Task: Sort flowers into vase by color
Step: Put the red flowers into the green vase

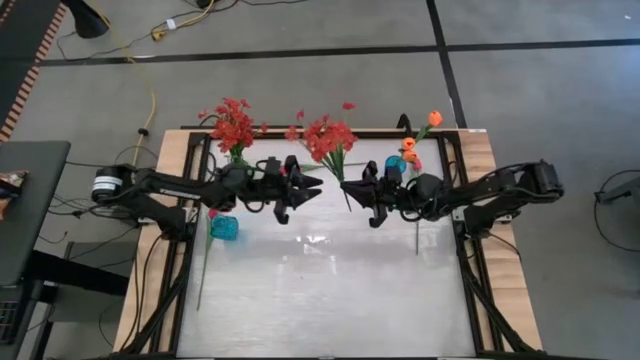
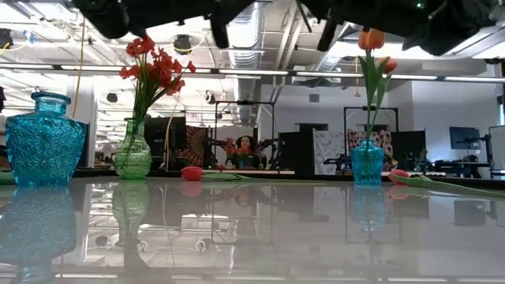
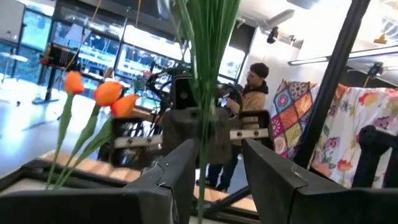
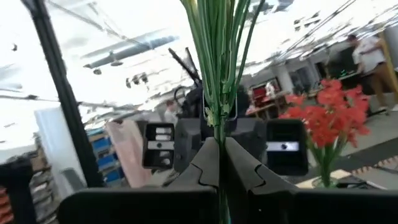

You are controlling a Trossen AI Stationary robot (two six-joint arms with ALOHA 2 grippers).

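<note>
The glossy white table (image 1: pixel 330 300) takes up most of the floor here. Its near half is mostly bare and wide open, with just a tulip's long stem along its left side. Most things crowd the far edge.

Both dark arms reach in from the sides and meet nose to nose over the far middle of the table, with only a little room between them.

The right gripper (image 4: pixel 219 146) has its fingers pressed tight together on the green stems of a bushy red spray (image 1: pixel 326 138). The spray hangs in the air between the two arms, its blossoms out toward the far edge. The left gripper (image 3: pixel 217 152) stands about half open, its fingertips just short of the same stems.

A fat blue jar (image 1: pixel 225 228) sits on the left side, just beside the left arm. A green glass vase (image 2: pixel 132 154) stands at the far edge behind it, holding a second red spray (image 1: pixel 232 125). A small blue vase (image 2: pixel 367 163) stands at the far right and holds the orange tulips (image 1: pixel 434 118), which lean a little.

One red-pink tulip (image 2: pixel 192 172) lies flat on the left, its long stem running toward the near edge. Another tulip (image 2: pixel 398 175) lies flat on the right, near the small blue vase.
</note>
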